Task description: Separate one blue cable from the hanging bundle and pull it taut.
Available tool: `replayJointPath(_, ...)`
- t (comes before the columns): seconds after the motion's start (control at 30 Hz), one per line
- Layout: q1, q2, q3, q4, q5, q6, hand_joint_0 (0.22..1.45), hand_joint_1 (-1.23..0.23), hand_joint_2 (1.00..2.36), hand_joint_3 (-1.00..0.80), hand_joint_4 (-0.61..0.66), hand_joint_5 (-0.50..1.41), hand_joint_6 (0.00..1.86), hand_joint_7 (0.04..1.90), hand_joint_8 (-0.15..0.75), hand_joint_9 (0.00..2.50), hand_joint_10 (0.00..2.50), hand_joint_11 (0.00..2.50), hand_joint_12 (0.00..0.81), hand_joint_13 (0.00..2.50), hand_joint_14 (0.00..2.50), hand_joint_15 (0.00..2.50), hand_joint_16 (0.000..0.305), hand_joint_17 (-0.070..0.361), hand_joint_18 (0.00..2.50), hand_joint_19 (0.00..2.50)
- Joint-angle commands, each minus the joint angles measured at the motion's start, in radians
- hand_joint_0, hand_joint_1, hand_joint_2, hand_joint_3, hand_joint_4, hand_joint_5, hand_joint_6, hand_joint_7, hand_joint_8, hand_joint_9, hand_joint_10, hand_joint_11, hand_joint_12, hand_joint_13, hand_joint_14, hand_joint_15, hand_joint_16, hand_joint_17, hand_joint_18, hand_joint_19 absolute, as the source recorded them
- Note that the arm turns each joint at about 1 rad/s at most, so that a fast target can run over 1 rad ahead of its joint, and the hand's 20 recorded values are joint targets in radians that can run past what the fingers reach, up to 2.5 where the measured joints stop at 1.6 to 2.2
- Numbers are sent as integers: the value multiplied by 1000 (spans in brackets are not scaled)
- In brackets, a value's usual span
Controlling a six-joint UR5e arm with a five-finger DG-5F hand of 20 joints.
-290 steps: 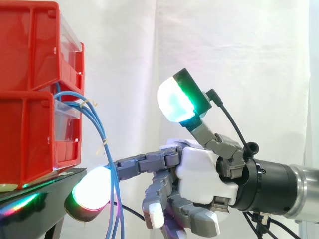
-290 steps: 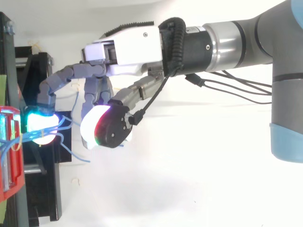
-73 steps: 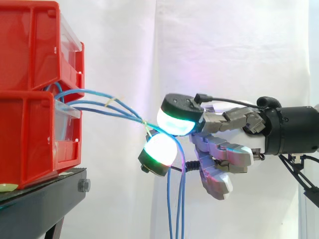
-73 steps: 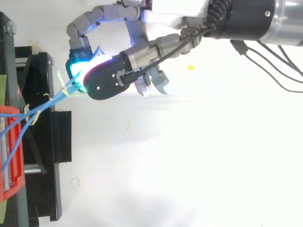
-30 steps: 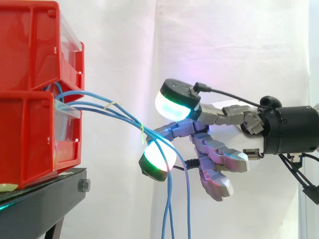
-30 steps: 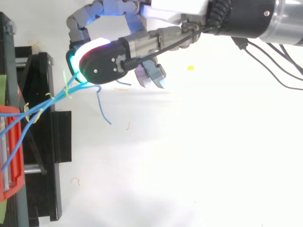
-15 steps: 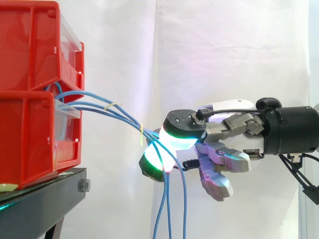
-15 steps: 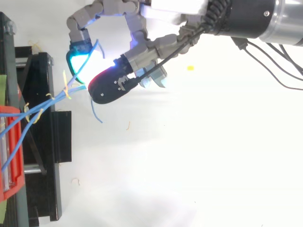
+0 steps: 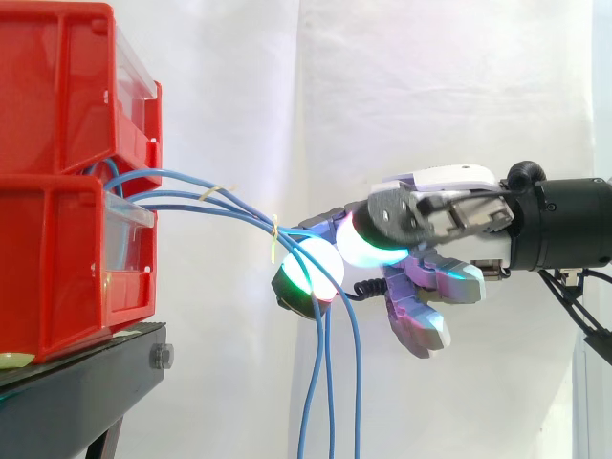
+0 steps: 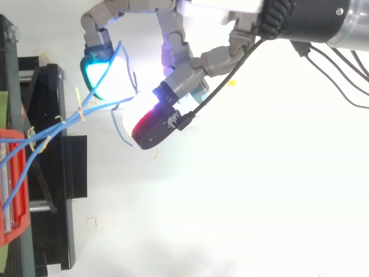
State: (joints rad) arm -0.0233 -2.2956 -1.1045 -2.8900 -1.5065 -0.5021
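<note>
Over on the left, two red bins (image 9: 57, 268) sit stacked on the black stand (image 9: 86, 378), each with a clear drawer front. I can't make out anything inside them, except that the blue cables (image 9: 251, 212) come out at the top of the lower one. The cables sweep rightwards in a shallow arc, bound here and there by little yellow ties (image 9: 274, 241), then drop straight down.

They look thin, light and limp, and smooth enough to slide across a pad. The ties will likely drag neighbouring strands along. To my eye the best hold is on a single strand just past the last tie.

On the right, the hand (image 9: 449, 225) has one curled finger hooked under the cables, and its green-white pad (image 9: 314, 270) carries them at the bend. Seen from above, the thumb pad (image 10: 147, 118) stands a little apart. So it's a hook rather than a firm pinch, with more than one strand riding on it.
</note>
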Motion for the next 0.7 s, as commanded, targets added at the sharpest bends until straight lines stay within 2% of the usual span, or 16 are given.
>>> replayJointPath(0.0,0,1,0,-2,-1,-4,351,-534,1000,-500,110,149,504,1281,110,2048,9,196,275,1724,11,280,90,203,1933,275)
replayJointPath(0.13,0,1,0,-2,2,-4,357,-220,1000,-500,85,152,504,1277,106,2051,8,161,274,1719,10,264,91,206,1924,270)
replayJointPath(0.2,0,1,0,-2,2,-4,385,-58,1000,-500,65,153,504,1279,66,2063,6,131,261,1700,11,266,88,198,1829,285)
replayJointPath(0.27,0,1,0,-2,2,-4,401,-18,1000,-500,49,154,504,1279,43,2068,7,142,257,1670,10,254,85,192,1775,297)
replayJointPath(0.3,0,1,0,-2,2,-4,429,-1,1000,-500,36,152,504,1289,25,2050,8,165,237,1624,11,278,78,176,1650,352)
replayJointPath(0.43,0,1,0,-2,18,-4,498,-42,1000,-500,17,152,503,1280,-18,2081,10,206,225,1592,11,264,69,155,1500,386)
replayJointPath(0.5,0,1,0,-2,28,-4,543,-125,1000,-500,4,151,503,1275,-28,2096,12,230,211,1567,11,277,64,145,1439,426)
replayJointPath(0.67,5,1,0,-25,80,0,649,-359,1000,-500,-1,151,504,1261,-49,2109,14,276,200,1540,14,287,59,132,1404,447)
